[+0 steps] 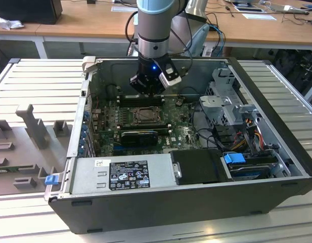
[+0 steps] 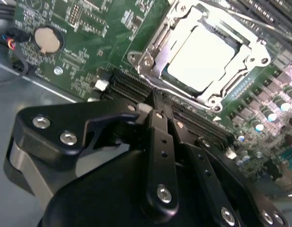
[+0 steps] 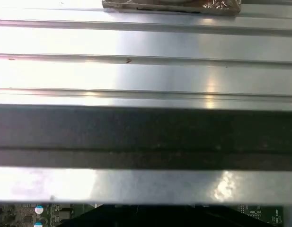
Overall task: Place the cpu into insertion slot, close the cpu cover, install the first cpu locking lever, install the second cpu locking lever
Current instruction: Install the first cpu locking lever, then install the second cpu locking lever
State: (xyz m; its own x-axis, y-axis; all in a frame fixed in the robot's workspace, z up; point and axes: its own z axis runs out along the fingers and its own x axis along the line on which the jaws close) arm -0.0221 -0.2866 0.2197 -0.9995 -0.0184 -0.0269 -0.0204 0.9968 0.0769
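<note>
In the second wrist view the cpu (image 2: pixel 202 56) lies flat in the insertion slot on the green motherboard (image 2: pixel 89 28), its pale face shining. The silvery cpu cover (image 2: pixel 153 56) is down around it, framing the chip. My gripper (image 2: pixel 157 108) hangs just off one side of the socket, over the long black card slots (image 2: pixel 131 87), with its black fingers (image 2: pixel 160 142) shut together and holding nothing. In the exterior view the gripper (image 1: pixel 148 91) hovers inside the open computer case, just behind the socket (image 1: pixel 144 115). I cannot tell how the locking levers stand.
A grey drive cage (image 1: pixel 226 98) with cables fills the case at the exterior view's right. The power supply (image 1: pixel 123 174) lies along the front. Case walls (image 1: pixel 82 121) ring the board. Grey fixtures (image 1: pixel 32 126) stand on the ribbed table (image 3: pixel 146 42).
</note>
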